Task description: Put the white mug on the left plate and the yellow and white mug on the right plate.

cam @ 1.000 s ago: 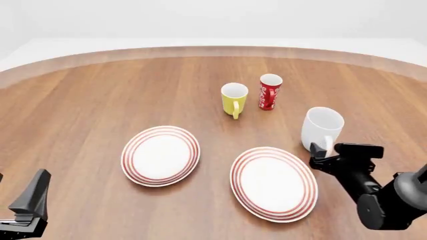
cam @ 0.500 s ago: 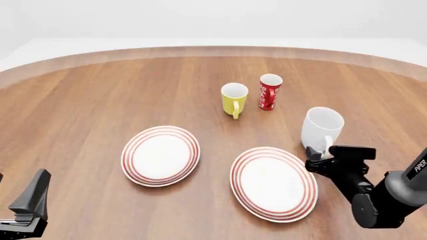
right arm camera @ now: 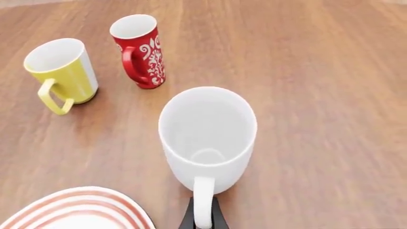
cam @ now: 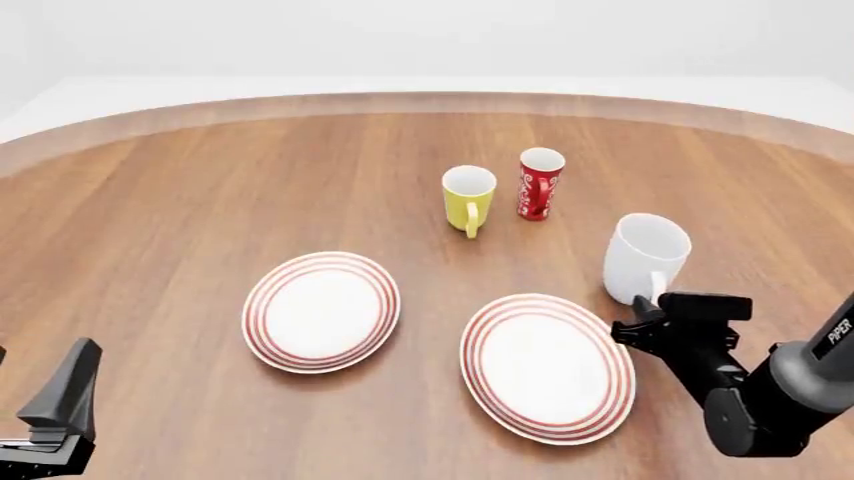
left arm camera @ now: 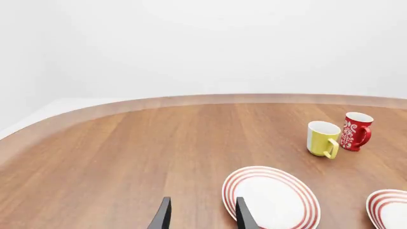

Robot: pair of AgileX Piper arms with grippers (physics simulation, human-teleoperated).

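Nothing is placed: both plates sit bare at lower centre. Right gripper pinches the white mug's handle; yellow mug waits untouched; left gripper is spread, empty.

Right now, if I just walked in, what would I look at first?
Probably the big white mug standing near the right side of the table, with the right gripper closed around its handle. Next, the two red-ringed plates in front: the left plate and the right plate, both bare. Farther back, the yellow and white mug stands beside a red cup.
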